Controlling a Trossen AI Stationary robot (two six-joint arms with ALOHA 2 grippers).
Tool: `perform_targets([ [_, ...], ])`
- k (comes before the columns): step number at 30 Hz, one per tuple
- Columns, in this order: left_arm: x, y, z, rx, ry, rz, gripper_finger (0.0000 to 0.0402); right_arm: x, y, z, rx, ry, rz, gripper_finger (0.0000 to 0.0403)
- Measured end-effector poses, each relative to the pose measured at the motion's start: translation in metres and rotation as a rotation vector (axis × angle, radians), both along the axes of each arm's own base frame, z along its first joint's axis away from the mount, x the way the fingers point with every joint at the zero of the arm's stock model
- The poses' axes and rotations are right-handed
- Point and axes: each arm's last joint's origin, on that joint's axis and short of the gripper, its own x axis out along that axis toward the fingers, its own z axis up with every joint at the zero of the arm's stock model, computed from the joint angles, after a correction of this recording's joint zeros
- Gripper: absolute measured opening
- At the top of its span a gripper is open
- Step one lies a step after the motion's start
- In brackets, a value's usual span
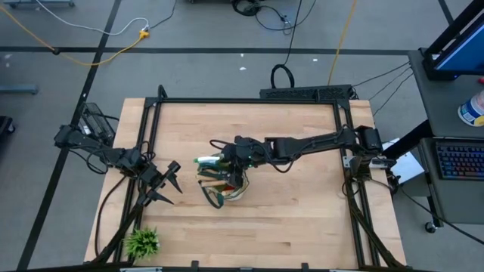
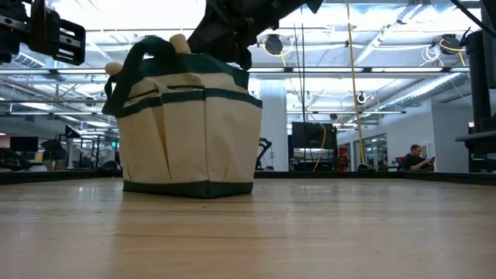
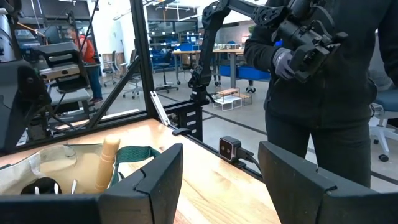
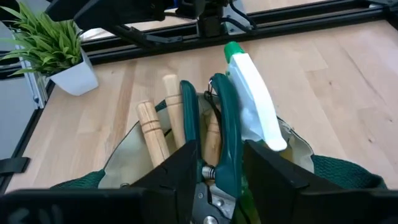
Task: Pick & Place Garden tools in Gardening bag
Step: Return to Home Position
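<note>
The beige gardening bag (image 1: pixel 219 187) with green trim stands upright on its base at the table's middle (image 2: pixel 190 132). Wooden tool handles (image 4: pixel 151 132) and a white spray bottle with a green nozzle (image 4: pixel 254 99) stick out of its top. My right gripper (image 4: pixel 219 150) hangs over the bag's mouth (image 1: pixel 236 172) with green-handled pruning shears (image 4: pixel 225 112) between its fingers. My left gripper (image 3: pixel 221 186) waits open and empty at the table's left edge (image 1: pixel 168 183). My right gripper has the shears between its two fingers at the base of the handles (image 4: pixel 231 163), close to the spring and pivot. The fingers slant down from the table's right side and lie along the shears. The handles point away over the bag's contents; what lies below the pivot is hidden.
A small spiky green plant (image 1: pixel 142 242) in a white pot (image 4: pixel 73 78) stands at the table's near left corner. A black frame (image 1: pixel 249 100) runs round the table. A person in dark clothes (image 3: pixel 323 93) stands beyond the table's edge.
</note>
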Motion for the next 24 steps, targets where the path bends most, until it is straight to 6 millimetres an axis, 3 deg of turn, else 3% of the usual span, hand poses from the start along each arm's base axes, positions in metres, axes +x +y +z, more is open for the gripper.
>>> perform_targets([
  [6,0.000,0.000,0.000,0.000,0.000,0.000,0.0216,0.000,0.000,0.001,-0.005,-0.010,0.002,0.0132],
  [11,0.000,0.000,0.000,-0.012,0.010,-0.001,0.0216,0.002,0.002,0.013,-0.049,-0.107,0.087,0.0122],
  [15,0.000,0.000,0.000,-0.020,0.017,-0.015,0.0216,-0.002,0.003,0.023,-0.070,-0.146,0.150,0.0092],
  [21,-0.001,-0.001,0.000,-0.021,0.019,-0.046,0.0216,-0.008,0.002,0.022,-0.158,-0.103,0.206,0.0010],
  [24,-0.001,-0.001,0.000,-0.019,0.020,-0.045,0.0216,-0.013,0.002,0.021,-0.183,-0.100,0.247,0.0009],
])
